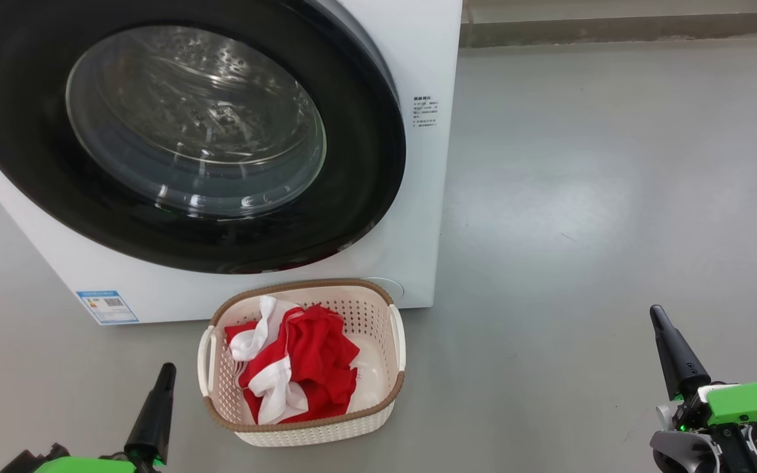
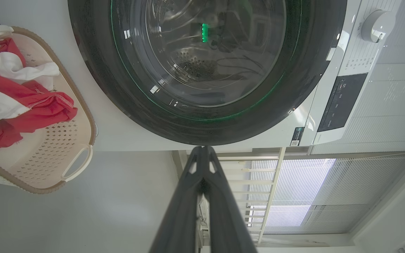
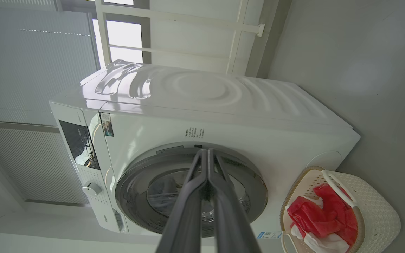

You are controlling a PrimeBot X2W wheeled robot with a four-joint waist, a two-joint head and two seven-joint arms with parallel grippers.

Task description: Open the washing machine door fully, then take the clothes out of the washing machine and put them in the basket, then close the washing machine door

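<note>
You seem done: clothes (image 1: pixel 316 368) in the basket (image 1: pixel 313 437), door (image 1: pixel 23 164) shut on the washer (image 1: pixel 431 66), left gripper (image 1: pixel 167 371) and right gripper (image 1: pixel 658 315) both pinched closed and empty.

I work in a home-like laundry corner: a white front-loading washing machine (image 3: pixel 223 105) stands on a bare grey floor (image 1: pixel 615 197), a small basket (image 1: pixel 313 437) of red-and-white clothes (image 1: pixel 316 361) sits before it, and slatted blinds (image 3: pixel 30 70) flank a bright window (image 3: pixel 124 40) behind.
</note>
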